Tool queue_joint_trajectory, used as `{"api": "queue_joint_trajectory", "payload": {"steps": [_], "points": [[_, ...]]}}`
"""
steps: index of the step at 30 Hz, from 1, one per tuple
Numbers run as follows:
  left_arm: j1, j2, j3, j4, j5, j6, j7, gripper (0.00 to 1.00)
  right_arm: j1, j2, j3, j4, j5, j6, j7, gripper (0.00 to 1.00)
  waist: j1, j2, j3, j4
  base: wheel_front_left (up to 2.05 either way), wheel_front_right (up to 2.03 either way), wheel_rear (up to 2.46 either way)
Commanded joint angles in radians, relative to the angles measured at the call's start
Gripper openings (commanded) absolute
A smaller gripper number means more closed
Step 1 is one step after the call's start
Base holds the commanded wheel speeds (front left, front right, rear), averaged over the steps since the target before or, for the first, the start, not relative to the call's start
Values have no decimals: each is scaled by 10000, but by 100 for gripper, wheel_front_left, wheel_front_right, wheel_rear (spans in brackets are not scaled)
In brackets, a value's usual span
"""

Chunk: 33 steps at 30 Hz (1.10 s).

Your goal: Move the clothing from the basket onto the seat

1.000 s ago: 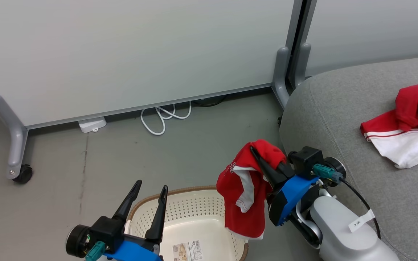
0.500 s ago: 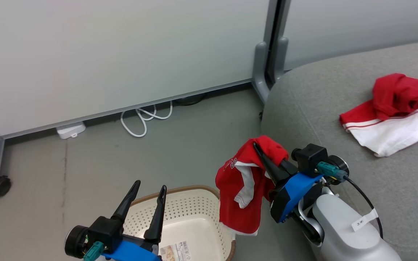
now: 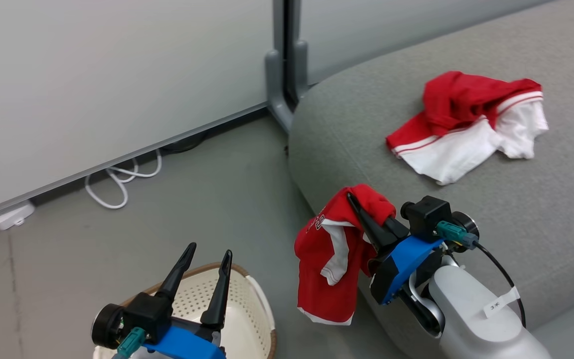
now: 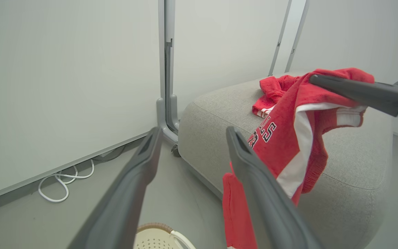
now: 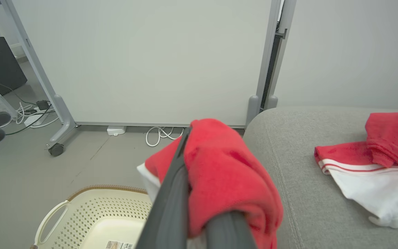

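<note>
Grey seat at right, bearing one red-and-white garment on top. Cream basket on floor at lower left. Clenched in right gripper, second red garment hanging beside seat edge, clear of basket. Above basket, left gripper, fingers spread, grasping nothing.

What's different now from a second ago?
The robot turned toward the sofa, so the view swung. The right gripper carried its red shirt away from over the basket to the sofa's side. Nothing was grabbed or dropped. Same as before: right gripper shut on the shirt, left gripper open and empty, other shirt lying on the sofa.
</note>
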Motion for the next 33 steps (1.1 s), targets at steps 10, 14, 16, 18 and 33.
{"api": "queue_joint_trajectory", "payload": {"steps": [10, 14, 16, 18, 33], "points": [[-253, 150, -112, 58, -26, -6, -47, 100, 178, 65, -136, -154, -35, 1, -34, 0, 1, 0, 259, -1671, 0, 0, 0], [-267, 199, -128, 71, -49, -6, -47, 100, 219, 110, -130, -199, -42, 1, -35, 0, 1, 0, 288, -2114, 0, 0, 0], [-289, 223, -157, 80, -63, -6, -47, 100, 228, 115, -125, -201, -33, 1, -35, 0, 1, 0, 301, -2303, 0, 0, 0], [-325, 234, -244, 98, -77, -7, -47, 100, 241, 102, -156, -206, -9, 1, -35, 0, 1, 0, 318, -2435, 0, 0, 0], [-707, 353, -733, 254, -182, -7, -47, 100, 560, 203, -750, -460, -334, 1, -34, 0, 1, 0, 509, -2527, 0, 0, 0]]}}
